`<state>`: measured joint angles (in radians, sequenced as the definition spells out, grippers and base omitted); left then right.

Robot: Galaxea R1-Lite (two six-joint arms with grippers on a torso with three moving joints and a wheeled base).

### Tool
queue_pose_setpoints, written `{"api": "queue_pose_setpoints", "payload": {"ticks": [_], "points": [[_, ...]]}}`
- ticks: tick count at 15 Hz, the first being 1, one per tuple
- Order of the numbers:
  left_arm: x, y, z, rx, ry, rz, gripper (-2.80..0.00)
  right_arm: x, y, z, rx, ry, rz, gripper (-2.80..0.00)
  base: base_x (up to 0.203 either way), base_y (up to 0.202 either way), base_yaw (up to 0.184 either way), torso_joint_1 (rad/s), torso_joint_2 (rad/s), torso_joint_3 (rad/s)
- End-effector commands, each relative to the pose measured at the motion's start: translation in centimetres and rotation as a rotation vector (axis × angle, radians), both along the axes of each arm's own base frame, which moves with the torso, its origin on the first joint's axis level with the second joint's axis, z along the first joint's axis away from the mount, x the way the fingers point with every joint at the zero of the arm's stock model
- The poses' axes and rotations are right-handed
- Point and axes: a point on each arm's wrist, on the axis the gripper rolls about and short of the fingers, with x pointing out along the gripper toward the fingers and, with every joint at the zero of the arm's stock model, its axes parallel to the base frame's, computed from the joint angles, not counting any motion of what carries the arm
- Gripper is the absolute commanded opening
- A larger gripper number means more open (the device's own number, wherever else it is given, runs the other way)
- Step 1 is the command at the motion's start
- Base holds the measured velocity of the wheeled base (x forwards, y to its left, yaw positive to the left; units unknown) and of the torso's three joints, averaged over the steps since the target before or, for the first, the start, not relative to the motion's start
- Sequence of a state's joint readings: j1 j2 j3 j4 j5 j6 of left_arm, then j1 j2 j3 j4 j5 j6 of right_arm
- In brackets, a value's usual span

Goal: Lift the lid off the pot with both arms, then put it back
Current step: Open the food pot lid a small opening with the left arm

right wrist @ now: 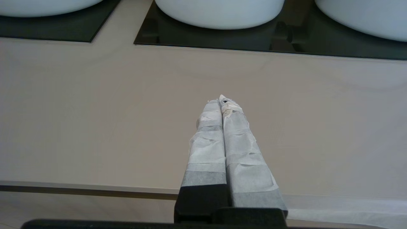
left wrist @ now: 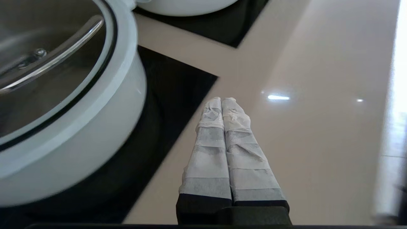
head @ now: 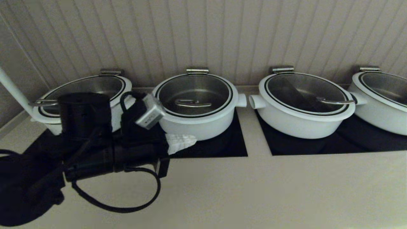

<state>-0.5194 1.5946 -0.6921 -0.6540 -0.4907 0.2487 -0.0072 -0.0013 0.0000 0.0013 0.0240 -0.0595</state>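
Left arm (head: 95, 149): low over the worktop (head: 241, 190), in front of and to the left of the pot.
Left gripper (head: 184, 141): jaws pressed together, holding nothing; the wrapped tips lie just in front of the pot's lower left wall, over the edge of the black panel (head: 219, 146). In the left wrist view the gripper (left wrist: 221, 101) hangs above the seam between panel and worktop, beside the pot (left wrist: 95, 133) but apart from it.
Far-left pot (head: 92, 87): left of the pot, partly hidden behind the left arm.
Pot (head: 203, 125): on the black panel, second in the row, a stub handle sticking out on its right side.
Lid (head: 194, 92): seated on the pot, its wire handle at the middle; untouched by either gripper.
Wider pots (head: 302, 121): right of the pot, on a second black panel.
Right gripper (right wrist: 222, 101): seen only in the right wrist view, jaws pressed together and empty, over bare worktop in front of the wider pots.
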Motion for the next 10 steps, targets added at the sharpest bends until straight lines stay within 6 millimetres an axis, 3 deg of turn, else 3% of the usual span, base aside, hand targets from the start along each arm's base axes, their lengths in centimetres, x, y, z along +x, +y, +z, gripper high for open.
{"api": "queue_pose_setpoints", "payload": {"ticks": [1, 10], "points": [[2.4, -1.5, -2.9, 0.026, 0.03, 0.018, -2.8, 0.0, 0.0, 0.0, 0.0, 0.002, 0.0, -2.8, 0.0, 0.0, 0.0, 0.0, 0.0, 0.0], [6.7, -3.7, -2.3, -0.009, -0.038, 0.066, -2.8, 0.0, 0.0, 0.0, 0.0, 0.002, 0.0, -2.8, 0.0, 0.0, 0.0, 0.0, 0.0, 0.0]]}}
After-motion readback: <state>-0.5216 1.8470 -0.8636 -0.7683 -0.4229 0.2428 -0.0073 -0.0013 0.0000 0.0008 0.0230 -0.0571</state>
